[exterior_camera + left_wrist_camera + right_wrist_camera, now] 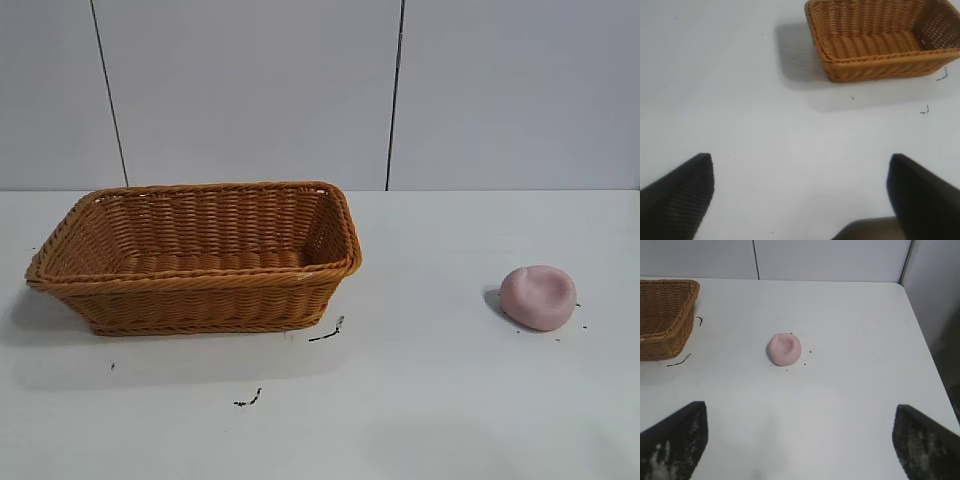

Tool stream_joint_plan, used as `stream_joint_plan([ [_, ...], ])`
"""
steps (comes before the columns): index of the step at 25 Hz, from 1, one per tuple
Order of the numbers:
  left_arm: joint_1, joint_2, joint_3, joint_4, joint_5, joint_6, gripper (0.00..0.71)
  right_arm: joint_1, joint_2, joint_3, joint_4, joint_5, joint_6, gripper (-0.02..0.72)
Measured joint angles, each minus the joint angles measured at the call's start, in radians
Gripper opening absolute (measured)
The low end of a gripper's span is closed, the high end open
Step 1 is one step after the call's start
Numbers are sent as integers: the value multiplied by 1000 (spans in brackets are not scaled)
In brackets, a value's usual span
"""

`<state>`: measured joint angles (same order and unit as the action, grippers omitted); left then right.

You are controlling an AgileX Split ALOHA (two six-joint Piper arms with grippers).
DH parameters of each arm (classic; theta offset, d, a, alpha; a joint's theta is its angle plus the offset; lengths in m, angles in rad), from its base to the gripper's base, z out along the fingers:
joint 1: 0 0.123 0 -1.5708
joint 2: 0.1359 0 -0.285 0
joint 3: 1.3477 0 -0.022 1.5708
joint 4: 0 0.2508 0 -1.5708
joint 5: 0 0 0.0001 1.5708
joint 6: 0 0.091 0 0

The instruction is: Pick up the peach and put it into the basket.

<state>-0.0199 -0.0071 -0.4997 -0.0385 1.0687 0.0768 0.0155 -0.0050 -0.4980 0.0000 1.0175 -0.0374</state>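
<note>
Beside basket (200, 255), peach (538, 296) apart.

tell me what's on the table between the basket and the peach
Nothing solid: in the exterior view only bare white table separates the basket from the peach, apart from a small dark scribble mark beside the basket's near corner.

Black ribbed fingertips (677, 200), worn pale (675, 447).
</note>
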Motion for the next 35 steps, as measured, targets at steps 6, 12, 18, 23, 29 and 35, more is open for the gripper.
stream_joint_plan([
  [6,0,0,0,0,0,0,692,0,0,0,0,0,0,689],
  [12,0,0,0,0,0,0,692,0,12,-9,0,-2,-1,689],
  [18,0,0,0,0,0,0,692,0,325,-142,0,-6,-1,689],
  [23,0,0,0,0,0,0,692,0,721,-307,0,-17,-1,689],
  [29,0,0,0,0,0,0,692,0,1220,-550,0,-25,4,689],
  [35,0,0,0,0,0,0,692,0,1566,-795,49,-27,-10,689],
])
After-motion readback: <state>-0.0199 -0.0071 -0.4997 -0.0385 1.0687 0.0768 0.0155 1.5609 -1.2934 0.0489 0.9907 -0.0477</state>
